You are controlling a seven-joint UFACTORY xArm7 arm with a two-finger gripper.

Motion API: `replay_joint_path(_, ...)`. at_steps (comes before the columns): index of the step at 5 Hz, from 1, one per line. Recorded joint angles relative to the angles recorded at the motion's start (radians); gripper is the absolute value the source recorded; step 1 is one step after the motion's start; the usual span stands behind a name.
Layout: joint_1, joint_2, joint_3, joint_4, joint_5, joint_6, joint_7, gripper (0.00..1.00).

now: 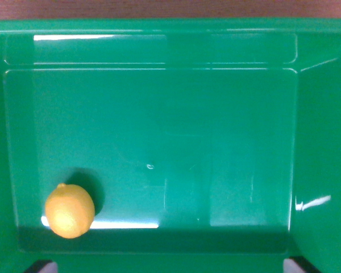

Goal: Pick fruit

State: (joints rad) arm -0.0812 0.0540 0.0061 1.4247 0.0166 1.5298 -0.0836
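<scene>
Nearest to us, at the bottom edge of the wrist view, two dark tips of our pincer peek in at the far left and far right corners. They stand well apart from each other with nothing between them, so we read the pincer as spread wide and empty, held ready above the bin rather than committed to anything.

Just beyond, toward the wrist view's left, the lemon lies on the floor of the green bin. It sits near the front-left corner, close to the near wall and the left wall, its small nub pointing up and away from us. A round fruit tends to settle against the edge of a bin floor, which would explain why it rests there and not in the middle.

We judge the pick not yet begun: the lemon lies off to the side of the pincer's midline, so we would need to shift toward the wrist view's left before descending. The nearby walls could crowd one fingertip.

Farther out, the bin floor is bare and glossy. Past the far rim runs a strip of brown desk.
</scene>
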Motion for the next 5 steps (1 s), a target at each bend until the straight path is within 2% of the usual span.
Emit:
replay_joint_path(1,0.0044,0.004,0.004,-0.022,0.0007,-0.028,-0.003,0.0)
replay_joint_path(2,0.0044,0.004,0.004,-0.022,0.0007,-0.028,-0.003,0.0)
replay_joint_path(3,0.0094,0.009,0.009,-0.047,0.0016,-0.059,-0.006,0.0)
replay_joint_path(4,0.0094,0.009,0.009,-0.047,0.0016,-0.059,-0.006,0.0)
replay_joint_path(5,0.0149,0.014,0.015,-0.074,0.0025,-0.093,-0.01,0.0)
